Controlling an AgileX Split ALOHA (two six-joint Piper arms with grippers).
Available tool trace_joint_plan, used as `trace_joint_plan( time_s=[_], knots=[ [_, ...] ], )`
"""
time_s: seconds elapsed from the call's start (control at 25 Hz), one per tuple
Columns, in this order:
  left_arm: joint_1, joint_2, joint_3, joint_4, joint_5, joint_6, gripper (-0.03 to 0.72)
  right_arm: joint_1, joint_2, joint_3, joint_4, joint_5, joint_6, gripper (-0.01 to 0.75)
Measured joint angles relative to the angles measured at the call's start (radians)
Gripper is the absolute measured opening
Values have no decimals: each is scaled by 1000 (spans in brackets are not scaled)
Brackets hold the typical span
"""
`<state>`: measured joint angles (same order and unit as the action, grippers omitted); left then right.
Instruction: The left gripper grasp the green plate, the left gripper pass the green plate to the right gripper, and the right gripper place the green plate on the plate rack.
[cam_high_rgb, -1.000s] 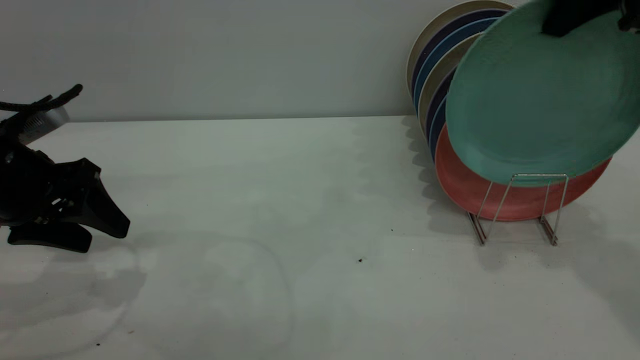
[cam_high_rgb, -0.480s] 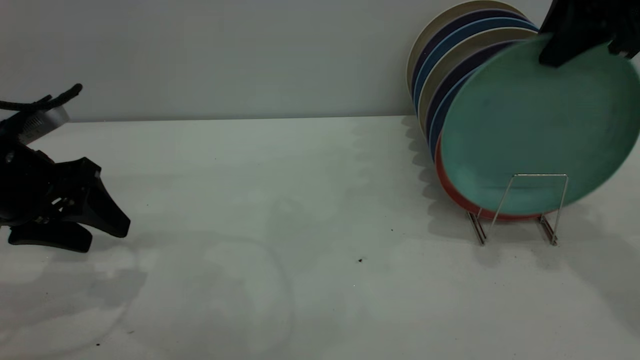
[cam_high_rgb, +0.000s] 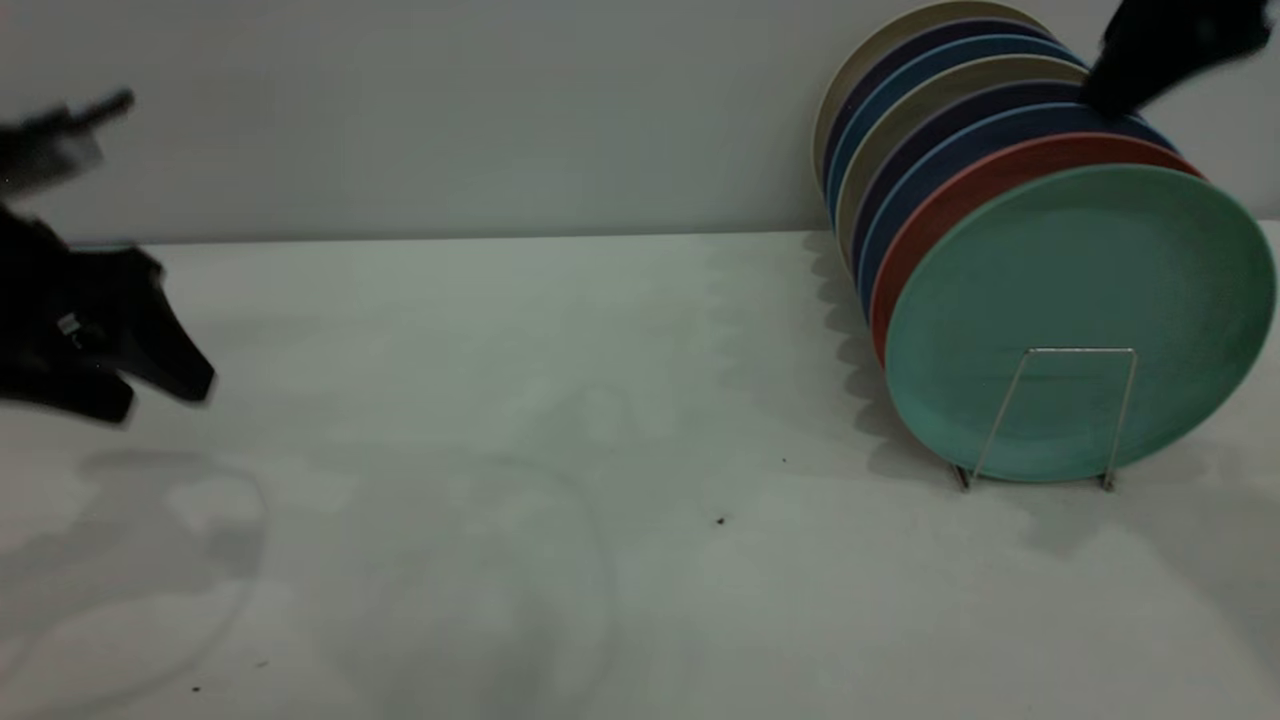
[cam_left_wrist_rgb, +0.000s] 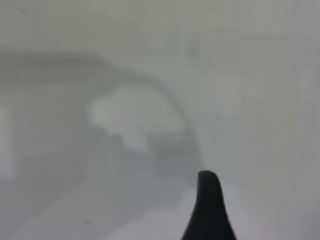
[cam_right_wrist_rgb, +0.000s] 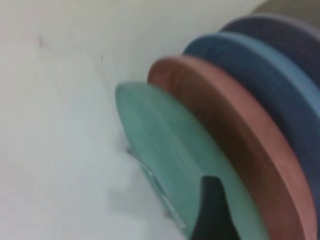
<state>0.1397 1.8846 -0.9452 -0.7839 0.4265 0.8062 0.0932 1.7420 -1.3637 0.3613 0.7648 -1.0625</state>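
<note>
The green plate (cam_high_rgb: 1080, 320) stands on edge at the front of the plate rack (cam_high_rgb: 1080, 350). It leans back on the salmon-pink plate (cam_high_rgb: 965, 190), behind the rack's front wire loop. My right gripper (cam_high_rgb: 1125, 80) is open above the row of plates at the top right and is clear of the green plate. In the right wrist view one of its fingers (cam_right_wrist_rgb: 212, 210) shows over the green plate's rim (cam_right_wrist_rgb: 165, 145). My left gripper (cam_high_rgb: 150, 395) is open and empty at the far left, lifted off the table. One finger (cam_left_wrist_rgb: 207, 210) shows in its wrist view over bare table.
Behind the salmon plate, several blue, dark and beige plates (cam_high_rgb: 920, 110) lean in a row towards the back wall. The white table (cam_high_rgb: 600, 400) runs from the left gripper to the rack and has a few dark specks (cam_high_rgb: 720, 520).
The green plate dropped from the right gripper into the rack's front slot. The right gripper let go and moved slightly sideways. The left gripper lifted and drew left.
</note>
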Motion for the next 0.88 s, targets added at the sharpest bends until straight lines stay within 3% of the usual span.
trace_joint_plan(
  time_s=[0.24, 0.4, 0.48, 0.6, 0.88],
  knots=[
    [0, -86, -137, 556, 232, -504, 592, 0, -98, -3, -203, 169, 844, 568],
    [0, -170, -162, 791, 402, -715, 588, -1, -132, -3, -413, 376, 1054, 537],
    [0, -237, -163, 797, 450, -727, 578, -1, -158, -2, -457, 440, 1073, 529],
    [0, -373, -147, 756, 485, -698, 563, 2, -250, 49, -437, 448, 1063, 526],
    [0, -744, 57, 549, 507, -552, 562, 58, -625, 330, -388, 462, 1000, 525]
  ],
)
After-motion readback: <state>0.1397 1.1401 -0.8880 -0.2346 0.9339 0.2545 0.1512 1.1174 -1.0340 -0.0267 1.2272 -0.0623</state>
